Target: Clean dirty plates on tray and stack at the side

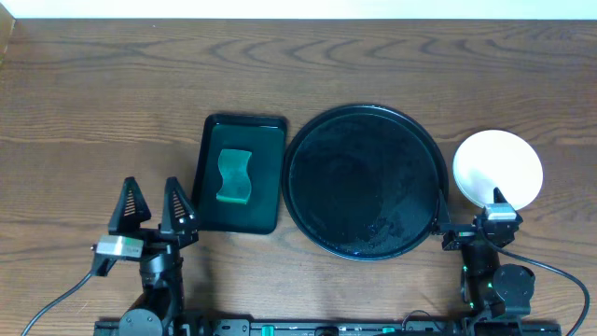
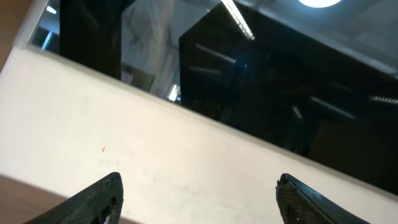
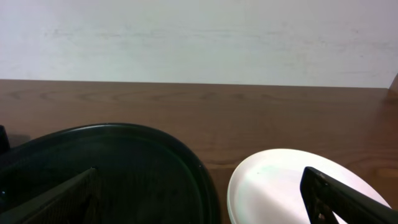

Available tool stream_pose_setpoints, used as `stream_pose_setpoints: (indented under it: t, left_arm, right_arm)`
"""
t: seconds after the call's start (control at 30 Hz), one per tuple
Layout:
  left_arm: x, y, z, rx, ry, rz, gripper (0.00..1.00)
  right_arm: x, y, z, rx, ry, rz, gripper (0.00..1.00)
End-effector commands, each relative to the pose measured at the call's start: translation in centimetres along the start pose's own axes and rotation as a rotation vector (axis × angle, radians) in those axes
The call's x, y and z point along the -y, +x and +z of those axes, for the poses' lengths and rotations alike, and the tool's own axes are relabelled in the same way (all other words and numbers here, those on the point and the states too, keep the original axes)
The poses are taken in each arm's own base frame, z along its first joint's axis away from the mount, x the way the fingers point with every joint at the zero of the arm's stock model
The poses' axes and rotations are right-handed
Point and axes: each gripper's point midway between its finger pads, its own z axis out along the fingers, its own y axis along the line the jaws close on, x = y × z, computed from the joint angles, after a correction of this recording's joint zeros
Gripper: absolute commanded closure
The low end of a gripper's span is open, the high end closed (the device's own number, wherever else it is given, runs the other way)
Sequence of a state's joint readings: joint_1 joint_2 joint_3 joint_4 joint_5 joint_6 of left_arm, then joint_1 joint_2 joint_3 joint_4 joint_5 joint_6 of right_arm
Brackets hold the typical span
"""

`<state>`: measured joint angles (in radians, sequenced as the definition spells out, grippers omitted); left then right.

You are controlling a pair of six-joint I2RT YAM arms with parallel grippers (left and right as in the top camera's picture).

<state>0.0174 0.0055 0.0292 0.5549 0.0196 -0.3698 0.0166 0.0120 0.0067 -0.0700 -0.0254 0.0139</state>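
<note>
The tray (image 1: 359, 182) is empty; the plates (image 1: 497, 166) sit right of it, probably stacked, only a white one showing; left gripper (image 1: 149, 210) and right gripper (image 1: 473, 217) have open, empty jaws; lift the right one clear without nudging them.

Left gripper (image 2: 198, 202): only its two dark, textured fingertips (image 2: 102, 200) show, at the near edge. They stand wide apart with nothing between them. Beyond them a pale wall (image 2: 124, 137) runs slantwise across the view. Farther off, dark glass panels (image 2: 267, 81) reflect ceiling lights (image 2: 239, 18). A sliver of brown wood (image 2: 18, 196) lies near left.
</note>
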Motion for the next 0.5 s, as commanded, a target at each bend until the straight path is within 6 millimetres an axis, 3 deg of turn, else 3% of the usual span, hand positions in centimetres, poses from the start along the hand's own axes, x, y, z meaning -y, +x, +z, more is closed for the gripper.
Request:
stream_pose_setpoints:
  t: [0.0,0.2,0.37,0.47]
  left_arm:
    - [-0.6,1.5,-0.2,-0.038,-0.016,-0.002,0.21]
    - [-1.8,3.9,-0.5,-0.137,-0.061,0.002,0.21]
    - [-3.2,9.4,-2.0,-0.379,-0.104,-0.001,0.21]
    - [-4.1,11.5,-3.1,-0.475,-0.141,-0.001,0.21]
  right_arm:
    - [0.4,0.0,0.0,0.000,0.017,-0.007,0.01]
    - [0.4,0.0,0.0,0.000,0.017,-0.007,0.01]
    - [0.4,0.1,0.0,0.000,0.017,-0.007,0.01]
    - [0.4,0.0,0.0,0.000,0.017,-0.007,0.01]
